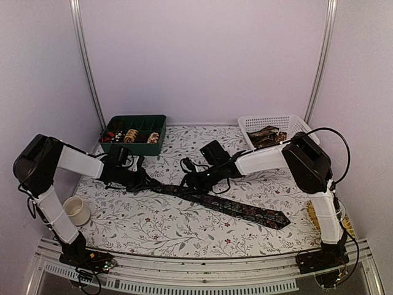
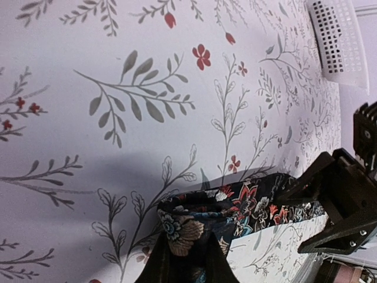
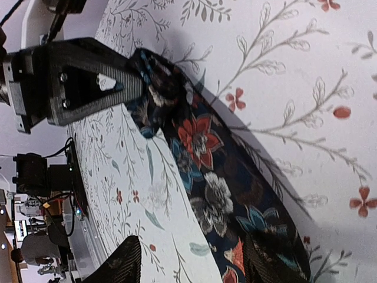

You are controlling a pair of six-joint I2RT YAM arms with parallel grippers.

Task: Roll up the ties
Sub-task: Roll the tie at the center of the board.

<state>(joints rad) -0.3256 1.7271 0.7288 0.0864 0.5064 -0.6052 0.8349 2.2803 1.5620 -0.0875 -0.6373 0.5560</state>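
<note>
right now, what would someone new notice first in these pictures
A dark floral tie lies stretched diagonally across the middle of the flowered table. The left pincer is shut on its narrow end, and the right pincer stands open over it nearby. Behind, a green tray sits far left and a white basket far right.

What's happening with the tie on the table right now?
The left gripper is shut on the narrow end of the dark floral tie, which lies stretched across the table. The right gripper is open, its fingers straddling the tie close beside the left. The tie isn't rolled yet; coiled ties sit in the green tray.
</note>
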